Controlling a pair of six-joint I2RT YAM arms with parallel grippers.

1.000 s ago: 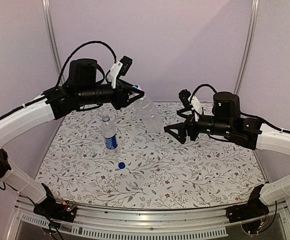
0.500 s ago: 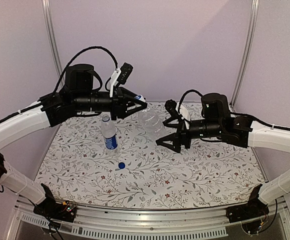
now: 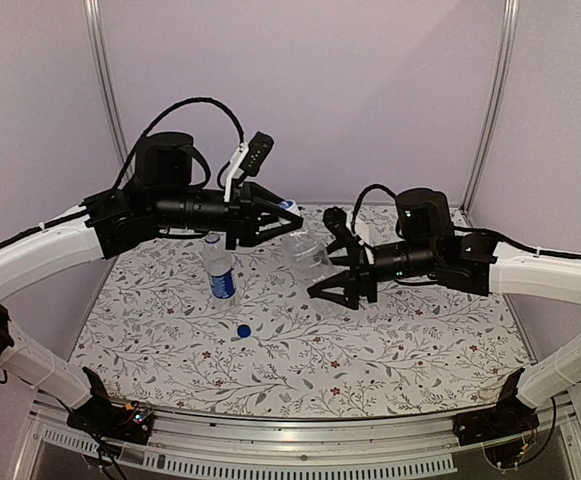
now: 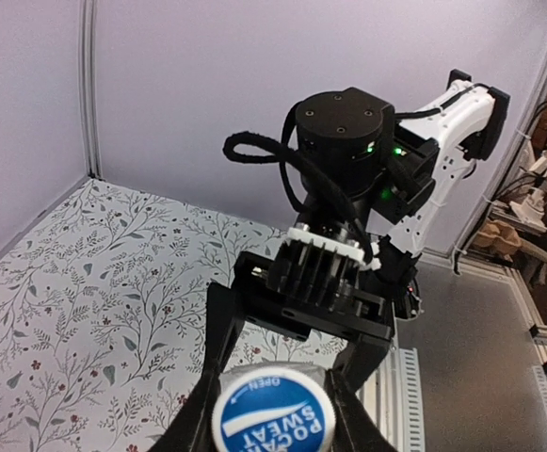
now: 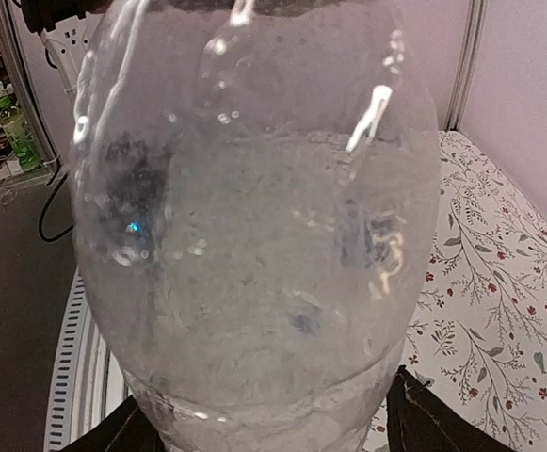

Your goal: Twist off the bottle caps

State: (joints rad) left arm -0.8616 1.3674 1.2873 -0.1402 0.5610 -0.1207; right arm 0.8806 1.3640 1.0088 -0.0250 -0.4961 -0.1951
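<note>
My left gripper (image 3: 286,217) is shut on the neck of the plain bottle (image 3: 310,250) and holds it tilted in the air. In the left wrist view the bottle's whitish cap with a blue top (image 4: 273,421) sits between the fingers (image 4: 215,372). My right gripper (image 3: 336,292) is open, its jaws spread on either side of that bottle's base. In the right wrist view the plain bottle (image 5: 254,235) fills the picture. The labelled bottle (image 3: 220,272) stands on the table, and the solid blue cap (image 3: 243,330) lies loose in front of it.
The patterned table top (image 3: 390,350) has metal rails along its front edge (image 3: 300,440). Lilac walls with upright poles (image 3: 105,90) stand behind. The right arm (image 4: 348,141) faces my left wrist camera.
My left gripper has carried the plain bottle a little to the right. My right gripper has moved left and in, up to the bottle's base.
</note>
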